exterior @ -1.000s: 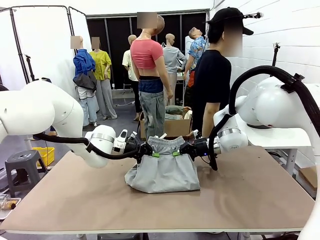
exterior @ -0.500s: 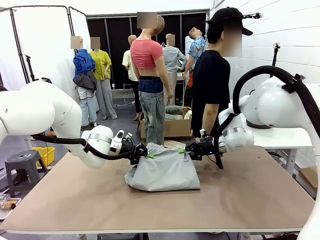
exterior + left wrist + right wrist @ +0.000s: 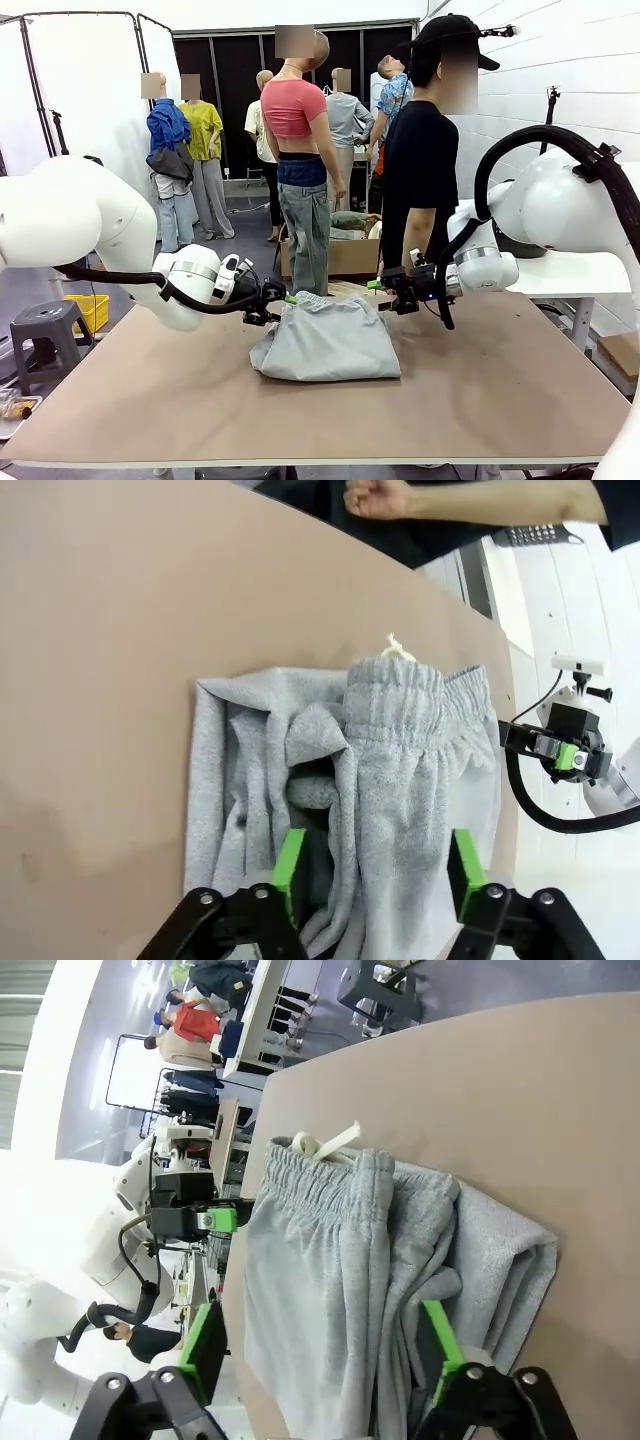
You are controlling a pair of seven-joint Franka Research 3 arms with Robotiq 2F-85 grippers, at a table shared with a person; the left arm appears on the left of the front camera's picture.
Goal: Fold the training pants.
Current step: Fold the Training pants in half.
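Now training pants [image 3: 390, 770] lie beneath parted fingers [image 3: 289, 868].

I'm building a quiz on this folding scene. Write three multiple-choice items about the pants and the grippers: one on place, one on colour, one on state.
1. Where do the pants lie?
A. on the table
B. in a basket
C. on the floor

2. What colour are the pants?
A. blue
B. light grey
C. red

3. How do the left gripper and right gripper stand?
A. both clamped on the waistband
B. one holds a leg
C. both open, holding nothing

Answers:
1. A, the folded heap rests on the brown tabletop in the front view.
2. B, the fabric is plain light grey in all three views.
3. C, each wrist view shows green fingers spread wide with the pants lying loose beyond them.
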